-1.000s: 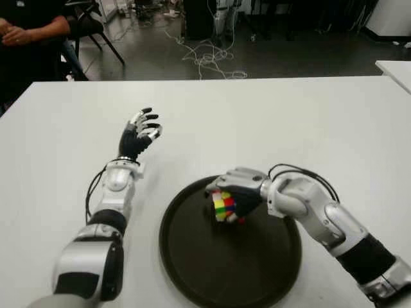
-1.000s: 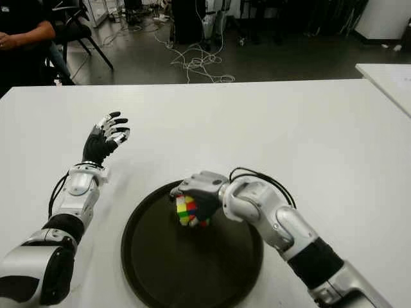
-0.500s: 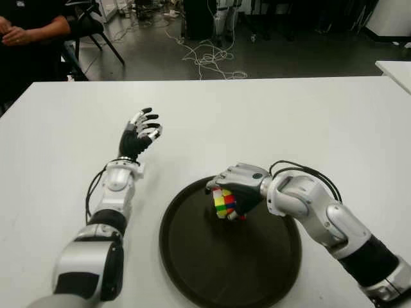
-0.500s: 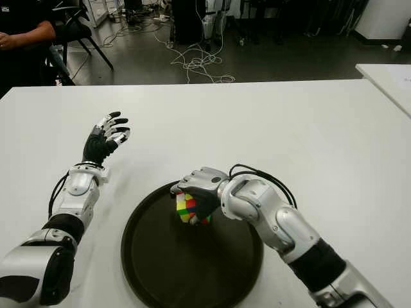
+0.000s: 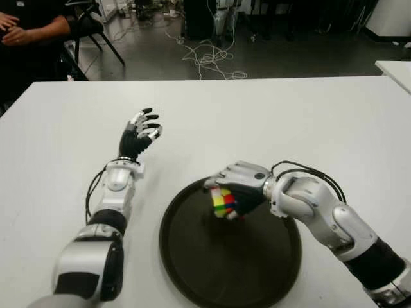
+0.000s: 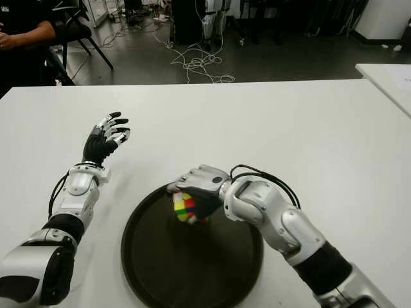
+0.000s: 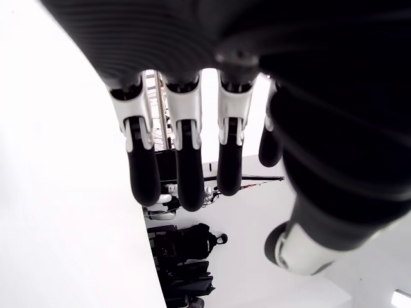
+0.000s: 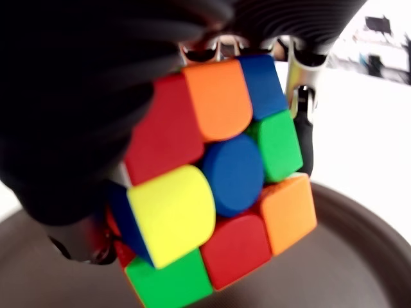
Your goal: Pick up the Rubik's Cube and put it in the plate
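**Cube lifts slightly over the plate, release still to come**

The right hand [image 5: 236,189] keeps its fingers clamped around the multicoloured Rubik's Cube [image 5: 223,203], and the right wrist view shows the cube [image 8: 212,186] pressed against the palm with fingertips hooked over its far edge. Compared with a second ago, the hand has drifted a little toward the far left rim of the round dark brown plate [image 5: 192,269] and risen slightly; the cube now sits higher in the eye views, with a faint shadow showing on the plate surface beneath it. That suggests the cube hangs just above the plate and is not resting on it, though the gap cannot be made out for certain.

The left hand [image 5: 139,133] has not moved: it shows raised over the white table [image 5: 289,115], left of and beyond the plate, with fingers spread loosely and holding nothing. A person in dark clothing [image 5: 26,32] sits at the far left corner.

For the task, the carrying looks finished, since the cube is inside the plate's rim. What is left is likely lowering it and opening the fingers. Released from here near the rim, the cube might tumble toward the edge.
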Available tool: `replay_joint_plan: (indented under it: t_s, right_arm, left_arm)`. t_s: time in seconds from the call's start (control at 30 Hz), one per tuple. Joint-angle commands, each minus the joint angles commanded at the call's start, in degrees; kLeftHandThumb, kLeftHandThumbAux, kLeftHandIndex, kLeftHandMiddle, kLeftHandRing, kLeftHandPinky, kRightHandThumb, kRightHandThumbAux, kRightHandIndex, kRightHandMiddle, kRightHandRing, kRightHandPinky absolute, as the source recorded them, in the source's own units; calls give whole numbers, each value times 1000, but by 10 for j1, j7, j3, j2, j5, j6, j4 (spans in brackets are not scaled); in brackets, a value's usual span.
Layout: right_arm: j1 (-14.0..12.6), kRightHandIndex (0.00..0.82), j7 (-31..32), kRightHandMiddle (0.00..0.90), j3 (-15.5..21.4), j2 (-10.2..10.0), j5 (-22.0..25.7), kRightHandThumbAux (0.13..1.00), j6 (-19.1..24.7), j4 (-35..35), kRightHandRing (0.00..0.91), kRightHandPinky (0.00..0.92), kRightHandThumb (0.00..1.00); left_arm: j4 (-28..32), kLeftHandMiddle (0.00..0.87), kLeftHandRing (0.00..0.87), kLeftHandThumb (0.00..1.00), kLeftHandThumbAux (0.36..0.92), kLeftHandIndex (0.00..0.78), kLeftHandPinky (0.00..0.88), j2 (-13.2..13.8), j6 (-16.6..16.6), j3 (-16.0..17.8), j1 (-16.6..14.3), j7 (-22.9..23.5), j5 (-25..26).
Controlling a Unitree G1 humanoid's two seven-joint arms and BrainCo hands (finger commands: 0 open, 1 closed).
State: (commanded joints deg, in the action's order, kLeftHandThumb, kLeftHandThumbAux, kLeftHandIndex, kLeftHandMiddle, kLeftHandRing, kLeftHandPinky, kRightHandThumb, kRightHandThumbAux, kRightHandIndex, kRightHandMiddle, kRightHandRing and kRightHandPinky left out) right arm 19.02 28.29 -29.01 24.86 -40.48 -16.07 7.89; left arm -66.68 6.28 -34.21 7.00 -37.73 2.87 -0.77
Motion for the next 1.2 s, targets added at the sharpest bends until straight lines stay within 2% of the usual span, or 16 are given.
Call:
replay_joint_plan:
  t_s: [0.03, 0.07, 0.1, 0.17, 0.23, 0.43, 0.87, 1.2]
  right_arm:
    - [-1, 258, -6, 133, 1, -1, 8, 755, -10, -5, 131, 125, 445]
    - [1, 207, -14, 106, 1, -3, 23, 762, -27, -18, 105, 100, 360]
    - [3, 132, -20, 68, 2, -6, 37, 761, -44, -31, 67, 64, 230]
    - [6, 54, -28, 27, 3, -7, 53, 752, -64, -49, 27, 26, 94]
    - [8, 27, -29, 14, 4, -8, 63, 744, -74, -58, 13, 13, 48]
    - [11, 2, -26, 1, 8, -10, 79, 718, -85, -76, 1, 1, 5]
    - [10, 0, -10, 0, 14, -4, 101, 682, -81, -78, 0, 0, 5]
    - [15, 0, 28, 0, 36, 10, 165, 686, -93, -73, 0, 0, 0]
  left_arm:
    - [0, 260, 286, 65, 767, 185, 344, 0, 0, 0, 0, 0, 0]
    - [0, 259, 285, 64, 767, 184, 342, -1, 1, 0, 0, -1, 0]
    - [0, 260, 283, 68, 765, 184, 340, -1, 2, 0, -1, -2, 0]
    - [-1, 263, 284, 72, 760, 185, 339, -1, 4, 0, -1, -4, -1]
    - [-1, 263, 284, 73, 757, 183, 339, -1, 5, 0, -1, -5, -1]
    - [0, 254, 278, 72, 759, 170, 331, -1, 5, 1, 0, 0, 2]
    - [3, 254, 284, 117, 765, 172, 354, -2, 8, 3, 0, 4, 5]
    - [8, 258, 279, 97, 756, 179, 336, -4, 8, 2, 2, 6, 6]
